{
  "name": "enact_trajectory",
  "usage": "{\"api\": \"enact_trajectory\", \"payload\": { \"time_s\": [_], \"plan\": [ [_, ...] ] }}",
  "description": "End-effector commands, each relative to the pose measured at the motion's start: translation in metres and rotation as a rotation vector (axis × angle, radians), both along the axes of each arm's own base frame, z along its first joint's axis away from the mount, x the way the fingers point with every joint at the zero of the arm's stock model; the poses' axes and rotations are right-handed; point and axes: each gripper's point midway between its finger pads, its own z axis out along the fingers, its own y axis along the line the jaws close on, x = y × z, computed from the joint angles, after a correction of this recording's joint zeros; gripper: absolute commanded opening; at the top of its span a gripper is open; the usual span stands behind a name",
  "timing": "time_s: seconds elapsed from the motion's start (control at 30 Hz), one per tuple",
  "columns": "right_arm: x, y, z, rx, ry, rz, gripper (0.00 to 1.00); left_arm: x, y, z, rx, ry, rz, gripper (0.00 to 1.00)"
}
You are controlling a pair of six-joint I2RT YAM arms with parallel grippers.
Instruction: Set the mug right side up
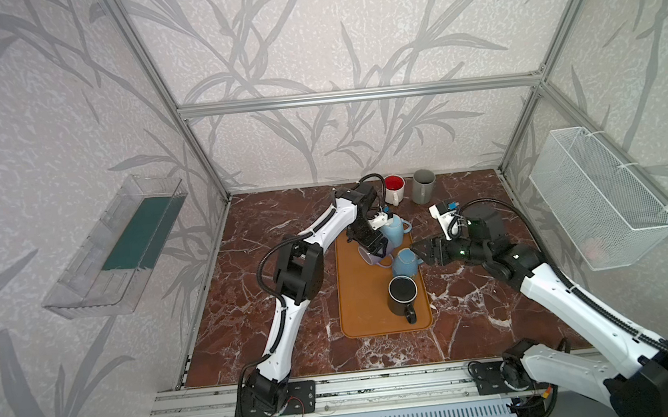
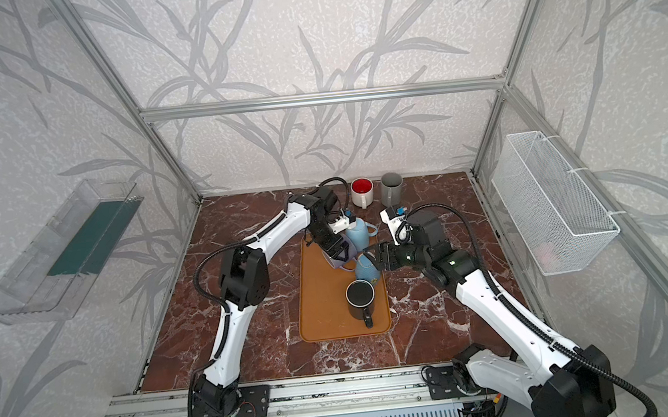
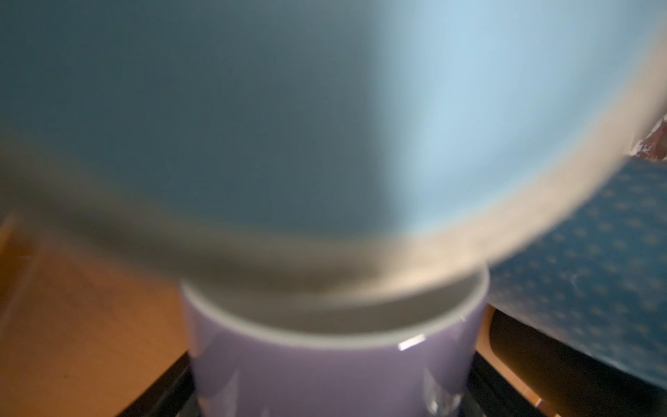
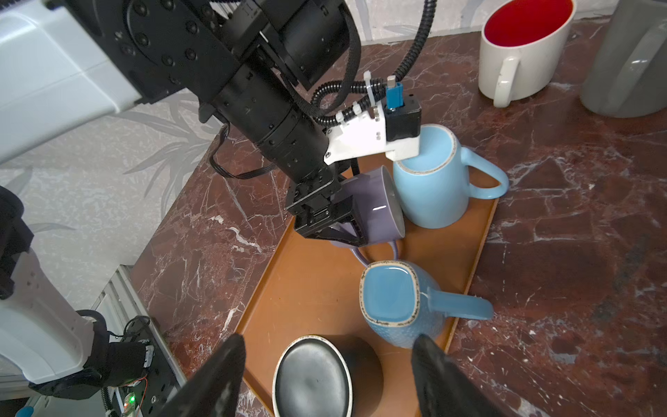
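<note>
purple mug (image 4: 379, 205) is on its side on the orange tray (image 4: 306, 289), mouth up against the light blue mug (image 4: 433, 191); left gripper (image 4: 343, 222) straddles it, can't tell if it's biting; right gripper (image 1: 419, 251) hangs open nearby; I'd clamp firmly, lift clear, then rotate

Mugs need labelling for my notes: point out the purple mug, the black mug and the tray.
purple mug (image 4: 375, 220): right wrist view, side wall
black mug (image 1: 402, 289): in a top view, round top
tray (image 1: 364, 302): in a top view, bare floor
</note>
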Motion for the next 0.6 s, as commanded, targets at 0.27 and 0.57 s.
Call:
{"api": "enact_trajectory", "payload": {
  "time_s": [0.27, 0.57],
  "plan": [
    [-0.001, 0.003, -0.002, 0.017, -0.007, 0.024, 0.73, -0.013, 0.012, 0.006, -0.008, -0.001, 0.008, 0.46],
    [0.001, 0.015, -0.005, 0.059, -0.009, 0.074, 0.73, -0.011, 0.031, 0.023, -0.115, -0.038, 0.106, 0.26]
  ]
}}
